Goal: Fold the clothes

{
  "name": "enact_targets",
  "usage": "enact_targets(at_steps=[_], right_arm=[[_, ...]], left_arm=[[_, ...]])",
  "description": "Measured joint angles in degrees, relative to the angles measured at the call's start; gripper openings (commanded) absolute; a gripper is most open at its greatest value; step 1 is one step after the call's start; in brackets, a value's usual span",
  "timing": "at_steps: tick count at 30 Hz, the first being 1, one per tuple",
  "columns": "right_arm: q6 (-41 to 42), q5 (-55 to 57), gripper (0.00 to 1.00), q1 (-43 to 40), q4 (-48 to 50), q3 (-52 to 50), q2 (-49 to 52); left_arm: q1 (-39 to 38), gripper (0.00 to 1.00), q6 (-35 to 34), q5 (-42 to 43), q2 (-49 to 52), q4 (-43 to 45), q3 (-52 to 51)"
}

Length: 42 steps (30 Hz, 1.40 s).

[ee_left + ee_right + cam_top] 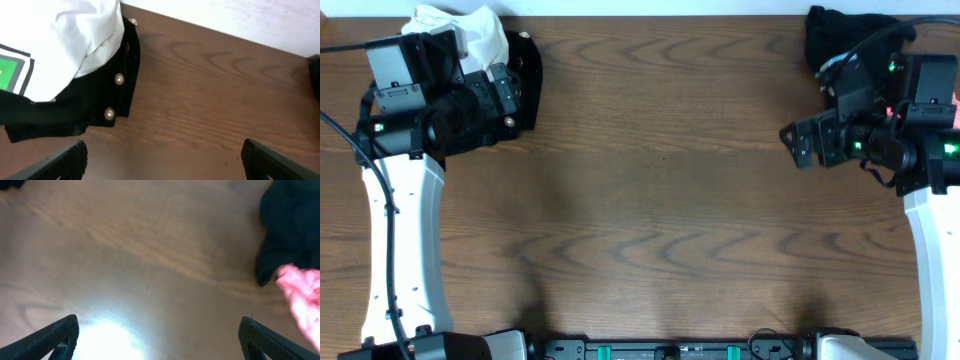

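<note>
Toward the far side, the left gripper [165, 162] stands with jaws wide apart over the table [210, 95], and the right gripper [160, 340] likewise. We see the white T-shirt [75, 40] atop a black gold-buttoned piece [107, 95] (far left corner); a black piece [292, 225] and pink piece [305, 297] lie far right.

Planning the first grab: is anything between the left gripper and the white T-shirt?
Nothing covers the white T-shirt. It lies on top of the black buttoned garment, whose edge sticks out toward the open left gripper. Beyond that edge, only table shows between them.
</note>
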Motion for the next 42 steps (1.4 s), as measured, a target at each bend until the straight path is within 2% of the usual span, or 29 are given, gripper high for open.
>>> enact_targets(at_steps=[42], right_arm=[[0.0,1.9,0.99,0.0,-2.3,0.0,0.0]], left_arm=[[0.0,0.98,0.6,-0.2,0.0,-0.2,0.0]])
